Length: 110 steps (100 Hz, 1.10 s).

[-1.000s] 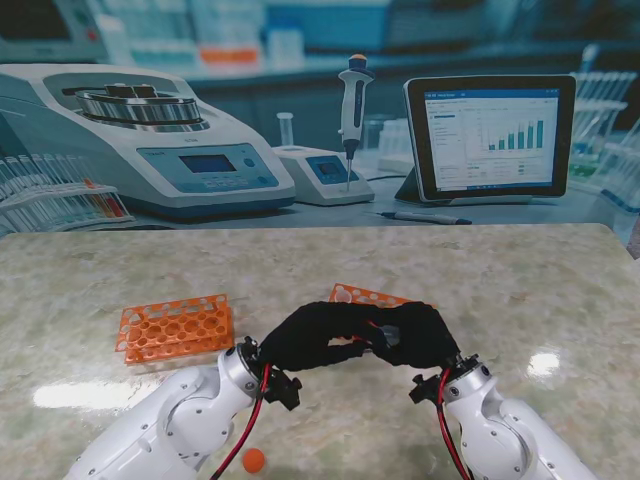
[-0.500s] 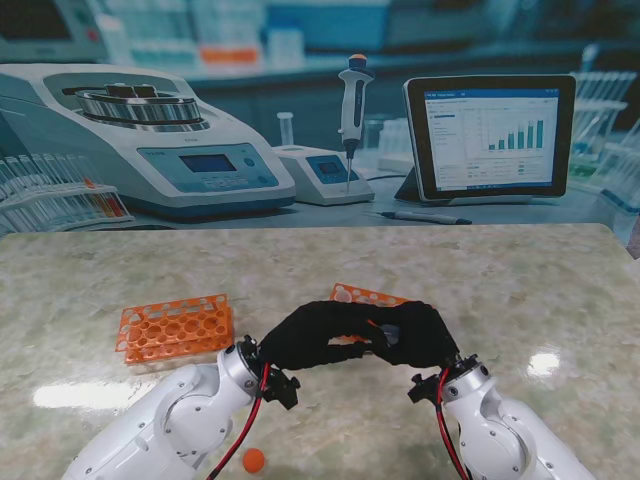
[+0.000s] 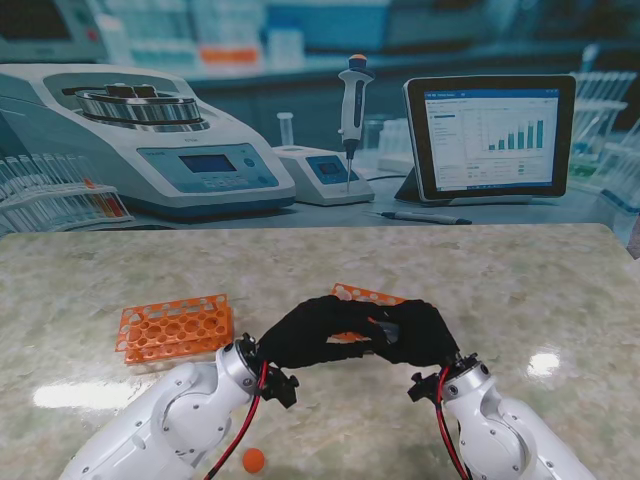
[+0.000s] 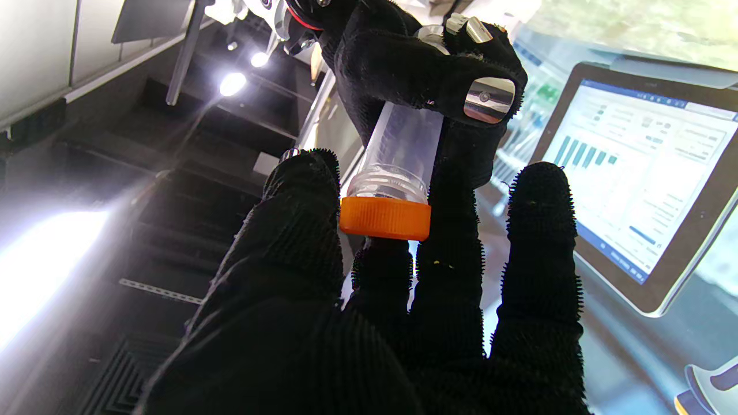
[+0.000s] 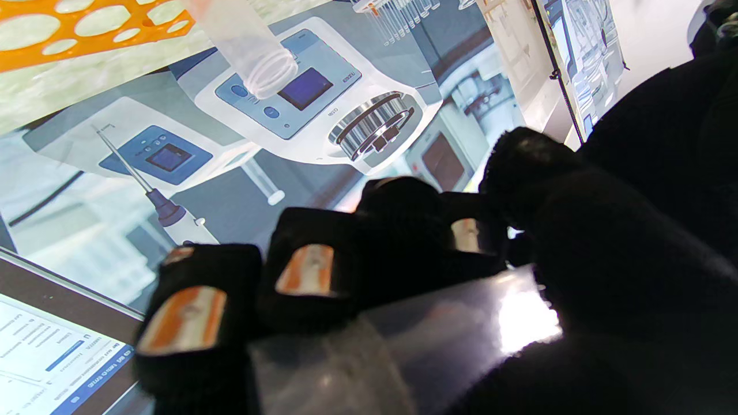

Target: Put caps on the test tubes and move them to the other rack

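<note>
right hand (image 4: 426, 75) wraps the test tube (image 4: 403, 144) to brace it — left hand (image 4: 369, 311) fingers pinch the orange cap (image 4: 385, 218), likely to twist it on.

Mostly hidden in the stand view: the orange perforated plastic rack (image 3: 368, 295) on the right, only its far edge clear of the two black-gloved hands. Clear plastic test tube (image 4: 400, 150) lost almost entirely behind the gloves there; upper end buried under the right hand's fingers (image 4: 426, 75) in the left wrist view. Filling the near edge of the right wrist view, blurred and cut off. Small orange round thing (image 3: 254, 460) near the left arm: too small to identify.
</note>
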{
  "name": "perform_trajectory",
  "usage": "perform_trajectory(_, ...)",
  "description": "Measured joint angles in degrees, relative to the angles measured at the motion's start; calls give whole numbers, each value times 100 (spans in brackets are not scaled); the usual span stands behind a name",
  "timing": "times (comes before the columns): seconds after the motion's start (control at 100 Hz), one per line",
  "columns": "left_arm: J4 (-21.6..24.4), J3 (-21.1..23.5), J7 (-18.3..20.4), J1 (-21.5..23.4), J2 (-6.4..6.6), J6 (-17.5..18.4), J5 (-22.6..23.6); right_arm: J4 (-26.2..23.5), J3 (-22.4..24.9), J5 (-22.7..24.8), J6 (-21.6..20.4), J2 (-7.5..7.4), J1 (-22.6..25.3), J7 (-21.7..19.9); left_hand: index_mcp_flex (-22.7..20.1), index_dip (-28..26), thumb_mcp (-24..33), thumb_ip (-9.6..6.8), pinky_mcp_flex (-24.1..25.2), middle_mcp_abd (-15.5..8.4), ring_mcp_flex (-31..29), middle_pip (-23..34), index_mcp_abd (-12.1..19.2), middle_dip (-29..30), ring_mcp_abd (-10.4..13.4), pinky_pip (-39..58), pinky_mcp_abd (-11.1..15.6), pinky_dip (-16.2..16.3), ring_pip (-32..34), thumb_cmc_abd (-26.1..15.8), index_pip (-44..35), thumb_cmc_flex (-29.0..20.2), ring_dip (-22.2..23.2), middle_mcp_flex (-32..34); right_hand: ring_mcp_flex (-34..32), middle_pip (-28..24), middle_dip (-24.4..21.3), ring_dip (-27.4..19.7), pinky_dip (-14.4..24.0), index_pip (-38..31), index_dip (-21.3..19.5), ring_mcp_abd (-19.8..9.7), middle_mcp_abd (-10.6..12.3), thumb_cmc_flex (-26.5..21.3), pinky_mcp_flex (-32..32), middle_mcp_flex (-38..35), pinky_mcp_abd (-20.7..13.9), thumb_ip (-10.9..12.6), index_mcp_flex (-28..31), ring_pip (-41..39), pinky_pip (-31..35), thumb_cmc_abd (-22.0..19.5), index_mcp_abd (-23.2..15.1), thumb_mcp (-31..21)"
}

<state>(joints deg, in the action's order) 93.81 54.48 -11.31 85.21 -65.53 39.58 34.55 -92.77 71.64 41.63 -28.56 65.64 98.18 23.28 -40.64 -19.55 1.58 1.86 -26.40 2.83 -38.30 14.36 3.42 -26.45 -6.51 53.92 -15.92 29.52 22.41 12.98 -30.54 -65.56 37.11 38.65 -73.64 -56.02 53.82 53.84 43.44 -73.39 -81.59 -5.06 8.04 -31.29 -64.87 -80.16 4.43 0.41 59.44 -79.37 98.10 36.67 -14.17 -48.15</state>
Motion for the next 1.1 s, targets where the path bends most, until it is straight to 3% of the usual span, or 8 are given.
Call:
perform_trajectory(0.25, 45, 33, 99, 7, 17, -26, -79, -1, 3, -7, 0, 1, -2, -6, 93, -128, -155, 11, 398, 38, 0, -146, 14, 173, -29, -359, -306, -80, -421, -152, 56, 149, -495, -5, 0, 1, 0, 0, 0, 1, 0, 0, 0, 0, 0, 0, 0, -2, 0, 0, 0, -1, 0, 0)
perform_trajectory(0.3, 52, 37, 97, 7, 18, -26, -70, -1, 6, -9, 0, 1, -2, -7, 65, -133, -134, 3, 479, 45, 0, -153, 133, 221, -49, -430, -369, -129, -471, -155, 61, 280, -574, -19, 0, 1, 0, 0, 0, 1, 0, 0, 0, -1, 0, 0, 0, -2, 0, 0, 0, -1, 0, 0)
perform_trajectory(0.64, 60, 27, 157, -28, 27, -27, -145, -1, 13, -20, 8, 1, -5, -16, 200, -137, -161, -6, 858, 48, 105, -306, 209, 377, -58, -782, -469, -219, -587, -163, 169, 436, -804, -154, 0, 2, 0, 0, 0, 2, 0, 0, 0, -15, 0, 0, -1, -22, 0, 0, 0, -2, 13, 0)
perform_trajectory(1.02, 68, -5, 282, -73, 52, -45, -226, 5, 33, -30, 19, 0, -17, -19, 353, -138, -204, 7, 1548, 50, 422, -580, 283, 778, -59, -1741, -754, -864, -605, -394, 472, 730, -1179, -455, 0, 2, 1, 0, 0, 2, 0, 0, -3, -59, 0, 0, -1, -41, 0, 0, 0, -4, 92, 11)
perform_trajectory(1.05, 81, -8, 294, -72, 55, -54, -238, 5, 33, -30, 20, 0, -18, -19, 356, -138, -204, 5, 1618, 50, 637, -592, 286, 811, -77, -1854, -765, -920, -915, -425, 484, 731, -1419, -458, 0, 2, 1, 0, 0, 2, 0, 0, -4, -60, 0, 0, -1, -41, 0, 0, 0, -4, 71, 12)
perform_trajectory(1.06, 87, -10, 300, -72, 56, -59, -242, 5, 33, -30, 20, 0, -18, -19, 395, -138, -203, 2, 1652, 50, 889, -612, 288, 816, -279, -1937, -770, -956, -1267, -447, 495, 733, -1602, -458, 0, 3, 1, 0, 0, 3, 0, 0, -4, -60, 0, 0, 0, -41, 0, 0, 0, -4, 67, 12)
perform_trajectory(1.07, 93, -11, 306, -73, 57, -65, -247, 5, 32, -30, 20, 0, -18, -19, 429, -138, -202, 2, 1684, 50, 954, -638, 288, 817, -319, -1968, -771, -989, -1282, -448, 539, 733, -1659, -470, 0, 3, 1, 0, 0, 3, 0, 0, -4, -60, 0, 0, 0, -41, 0, 0, 0, -4, 66, 12)
perform_trajectory(1.1, 112, -12, 334, -73, 58, -89, -266, 5, 29, -30, 20, 0, -18, -22, 418, -138, -207, 12, 1751, 50, 1093, -667, 290, 878, -322, -2054, -784, -1037, -1457, -456, 546, 800, -1790, -525, 0, 3, 1, 0, 0, 4, 0, 0, -4, -60, 0, 0, 0, -41, 0, 0, 0, -4, 62, 12)
